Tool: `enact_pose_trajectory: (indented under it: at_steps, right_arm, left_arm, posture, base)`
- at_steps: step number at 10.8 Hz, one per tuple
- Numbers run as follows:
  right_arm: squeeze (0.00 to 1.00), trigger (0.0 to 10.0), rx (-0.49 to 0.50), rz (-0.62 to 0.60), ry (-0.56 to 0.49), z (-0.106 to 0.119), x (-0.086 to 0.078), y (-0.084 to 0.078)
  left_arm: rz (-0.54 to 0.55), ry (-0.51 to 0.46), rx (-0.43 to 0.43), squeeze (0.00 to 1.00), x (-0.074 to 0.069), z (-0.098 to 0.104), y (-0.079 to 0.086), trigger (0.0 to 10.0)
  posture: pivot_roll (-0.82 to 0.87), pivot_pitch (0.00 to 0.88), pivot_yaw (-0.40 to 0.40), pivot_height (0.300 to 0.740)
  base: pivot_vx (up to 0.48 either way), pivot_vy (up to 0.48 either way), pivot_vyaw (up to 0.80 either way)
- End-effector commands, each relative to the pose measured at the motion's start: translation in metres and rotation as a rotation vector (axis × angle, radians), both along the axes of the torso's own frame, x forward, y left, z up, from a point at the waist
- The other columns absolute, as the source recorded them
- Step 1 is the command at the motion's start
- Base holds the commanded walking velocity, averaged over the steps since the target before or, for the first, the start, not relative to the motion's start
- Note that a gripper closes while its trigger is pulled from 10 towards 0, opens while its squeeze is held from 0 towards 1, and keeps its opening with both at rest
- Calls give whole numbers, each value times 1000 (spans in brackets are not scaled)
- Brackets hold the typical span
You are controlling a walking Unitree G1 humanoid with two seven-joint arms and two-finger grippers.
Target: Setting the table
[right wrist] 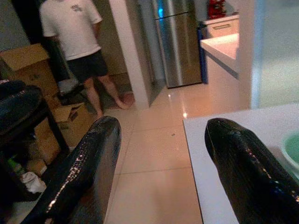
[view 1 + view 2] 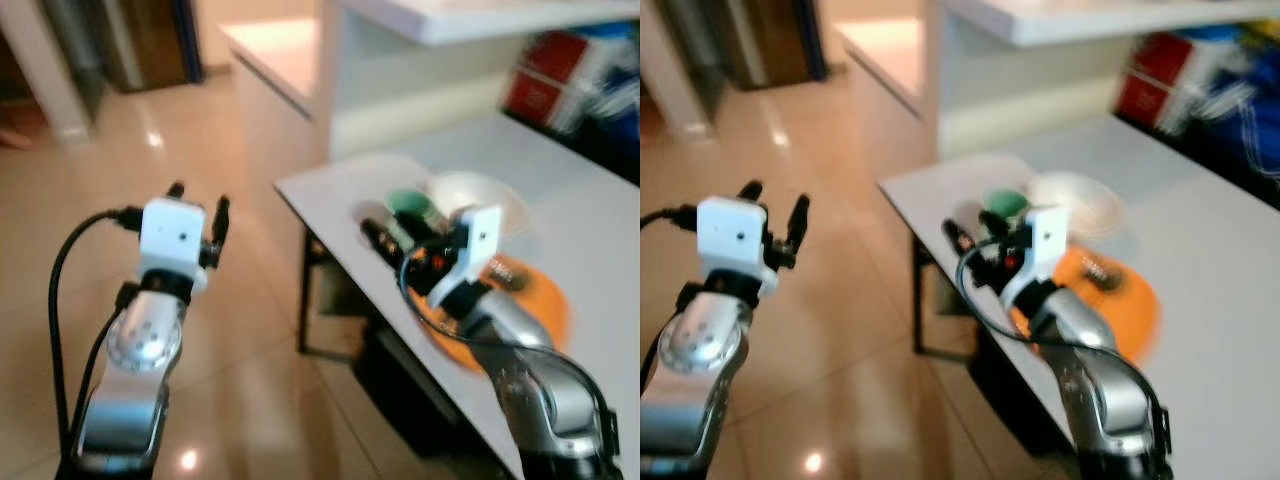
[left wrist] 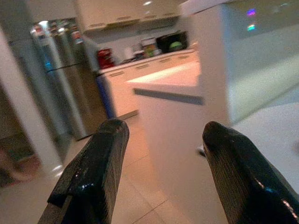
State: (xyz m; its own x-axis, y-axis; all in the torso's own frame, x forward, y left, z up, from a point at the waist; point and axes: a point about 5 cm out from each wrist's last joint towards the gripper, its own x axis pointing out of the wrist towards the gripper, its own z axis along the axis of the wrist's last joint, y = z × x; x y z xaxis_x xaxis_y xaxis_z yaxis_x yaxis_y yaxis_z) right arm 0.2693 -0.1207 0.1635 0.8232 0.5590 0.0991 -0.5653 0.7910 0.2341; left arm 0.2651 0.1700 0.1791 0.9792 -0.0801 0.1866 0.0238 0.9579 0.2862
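Note:
A white table (image 2: 330,195) stands to my right with its near corner in front of me. On it sit a green bowl (image 2: 409,204), a white bowl (image 2: 485,195) behind it, and an orange plate (image 2: 530,305) carrying a small dark item (image 2: 1102,272). My right gripper (image 2: 388,237) hovers over the table's near edge, just in front of the green bowl, open with nothing between its fingers (image 1: 247,172). My left gripper (image 2: 199,200) is raised over the floor, left of the table, also open and empty, its fingers (image 3: 98,172) pointing toward the kitchen.
A white kitchen counter (image 2: 275,50) and a higher shelf (image 2: 480,15) stand behind the table. Red and blue packages (image 2: 570,75) lie at the far right. A person (image 1: 74,42) stands by cardboard boxes (image 1: 70,123) near a steel fridge (image 1: 177,37). Glossy tiled floor (image 2: 250,400) stretches left.

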Motion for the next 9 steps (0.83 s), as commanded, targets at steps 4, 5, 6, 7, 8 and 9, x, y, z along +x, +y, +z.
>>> enact_pose_trajectory:
  at_steps: [4, 5, 6, 7, 8, 9]
  right_arm:
    - [0, 10000, 64, 45, -84, 16, -9, -10]
    - [0, 10000, 67, 58, -94, 17, -10, -9]
    - [0, 10000, 65, 60, -96, 17, -10, -9]
    - [0, 10000, 59, 55, -92, 16, -11, -9]
    - [0, 10000, 61, 50, -92, 15, -11, -9]
    - [0, 10000, 64, 46, -94, 15, -12, -9]
  left_arm:
    - [-36, -42, -1, 0, -1, 8, -9, 10000]
    - [-36, -43, -1, 0, -1, 8, -9, 10000]
    - [-36, -43, -2, 0, -1, 8, -9, 10000]
    - [-37, -41, 0, 0, -2, 6, -10, 10000]
    - [-41, -40, 11, 0, -3, 6, -11, 10000]
    - [-42, -40, 16, 0, -3, 5, -11, 10000]
  posture:
    - [23, 0, -53, 740]
    - [23, 0, -53, 740]
    - [21, 0, -53, 740]
    - [21, 0, -53, 740]
    - [21, 0, -54, 740]
    - [21, 0, -54, 740]
  base:
    - [347, 0, 800]
    - [349, 0, 800]
    - [345, 0, 800]
    - [345, 0, 800]
    - [349, 0, 800]
    - [349, 0, 800]
